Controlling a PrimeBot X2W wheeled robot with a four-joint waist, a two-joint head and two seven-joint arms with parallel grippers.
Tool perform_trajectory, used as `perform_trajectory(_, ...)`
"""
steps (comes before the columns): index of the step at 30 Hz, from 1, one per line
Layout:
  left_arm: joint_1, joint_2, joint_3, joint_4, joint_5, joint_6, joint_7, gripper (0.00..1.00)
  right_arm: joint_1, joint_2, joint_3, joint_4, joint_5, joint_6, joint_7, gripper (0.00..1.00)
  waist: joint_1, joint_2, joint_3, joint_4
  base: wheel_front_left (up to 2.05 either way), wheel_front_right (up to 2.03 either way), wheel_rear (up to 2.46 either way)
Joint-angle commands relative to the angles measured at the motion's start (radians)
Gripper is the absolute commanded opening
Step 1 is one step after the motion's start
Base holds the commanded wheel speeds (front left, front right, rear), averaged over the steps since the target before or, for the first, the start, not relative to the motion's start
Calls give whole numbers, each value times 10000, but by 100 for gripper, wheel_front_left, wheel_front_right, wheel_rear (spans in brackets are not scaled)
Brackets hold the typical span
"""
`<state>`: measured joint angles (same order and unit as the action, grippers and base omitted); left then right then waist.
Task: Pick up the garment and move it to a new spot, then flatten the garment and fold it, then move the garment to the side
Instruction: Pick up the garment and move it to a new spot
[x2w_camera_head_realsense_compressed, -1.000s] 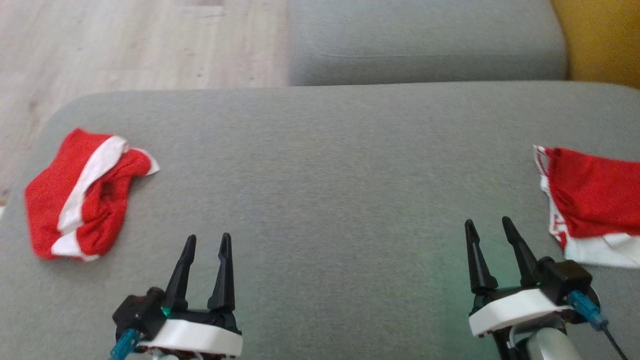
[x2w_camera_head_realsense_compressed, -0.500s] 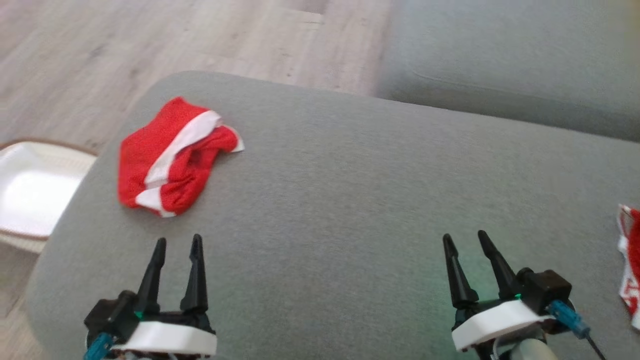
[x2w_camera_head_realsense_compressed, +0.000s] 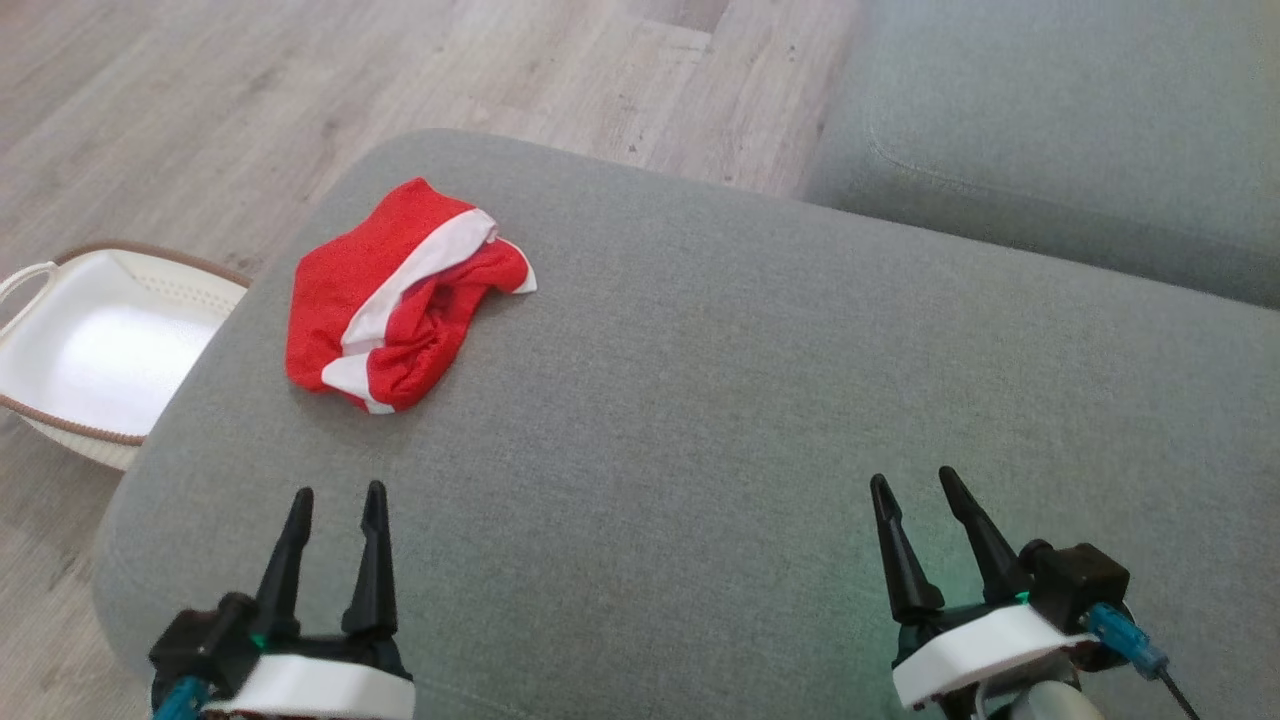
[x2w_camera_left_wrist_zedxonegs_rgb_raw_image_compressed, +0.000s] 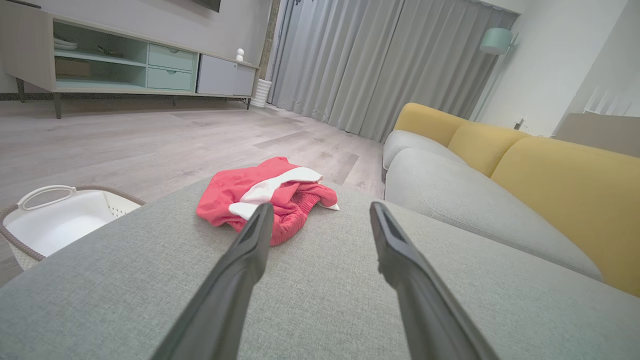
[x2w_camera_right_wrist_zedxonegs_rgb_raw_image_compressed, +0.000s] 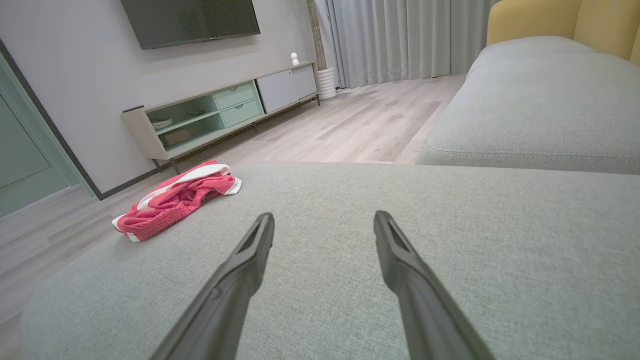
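Grey cushion by wood floor bears the crumpled red garment; left hand and right hand gape wide, empty.

**Pale, quiet living room**

Pale wood floor runs to grey curtains. A low cabinet stands beneath a wall television. Yellow-backed sofa (grey seats), teal lamp, white basket beside the left edge of the grey ottoman.

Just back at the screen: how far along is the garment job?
Nothing looks done: the red and white garment lies crumpled near the far left corner of the grey cushion. Nothing in hand: left gripper and right gripper hover open, empty. Left: pick up, move, flatten, fold, set aside.
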<state>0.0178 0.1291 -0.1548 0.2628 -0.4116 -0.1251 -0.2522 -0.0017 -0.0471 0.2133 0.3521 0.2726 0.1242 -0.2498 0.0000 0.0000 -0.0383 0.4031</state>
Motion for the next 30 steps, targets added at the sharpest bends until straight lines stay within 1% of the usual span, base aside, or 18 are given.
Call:
perform_trajectory(1,-587,221,471,-325,-1,-56,-95,100,-291,-32,165,-341,-90,65,-120,100,0,0,221,-131,0,0,0)
perform_trajectory(5,-1200,566,558,-25,25,-56,-95,100,-480,-32,-18,-402,-458,65,-120,100,0,0,796,-365,0,0,0)
perform_trajectory(7,-1741,907,421,299,37,-56,-95,100,-642,-32,-198,-505,-682,65,-120,100,0,0,1193,-495,0,0,0)
perform_trajectory(9,-2442,1344,83,762,49,-56,57,100,-821,-32,-415,-735,-848,65,-120,100,0,0,1619,-619,0,0,0)
perform_trajectory(12,-3742,2098,-362,1477,-5,-56,834,100,-1090,-32,-731,-1134,-939,65,-120,100,0,0,2307,-838,0,0,0)
perform_trajectory(16,-5484,2969,-1390,2097,-805,-56,2019,100,-1434,-85,-1075,-1593,-1357,65,-120,100,0,0,3194,-1112,0,0,0)
perform_trajectory(17,-5484,2969,-1390,2097,-805,-56,2019,100,-1434,-85,-1075,-1593,-1357,65,-120,100,0,0,3194,-1112,0,0,0)
perform_trajectory(20,-6600,3523,-2072,2774,-1376,-56,2829,100,-1662,-192,-1194,-1824,-1527,65,-120,100,0,0,3738,-1332,0,0,0)
perform_trajectory(23,-7533,3836,-2609,3428,-2177,-56,3507,100,-1836,-264,-1215,-2019,-1610,65,-120,100,0,0,4177,-1550,0,0,0)
perform_trajectory(26,-8249,4181,-3139,4087,-2539,-56,3949,100,-1924,-328,-1172,-2134,-1668,65,-109,100,0,0,4473,-1764,0,0,0)
perform_trajectory(30,-8912,4274,-3675,4737,-3030,-56,4371,100,-2009,-373,-1263,-2213,-1756,65,-67,100,0,0,4751,-1946,0,0,0)
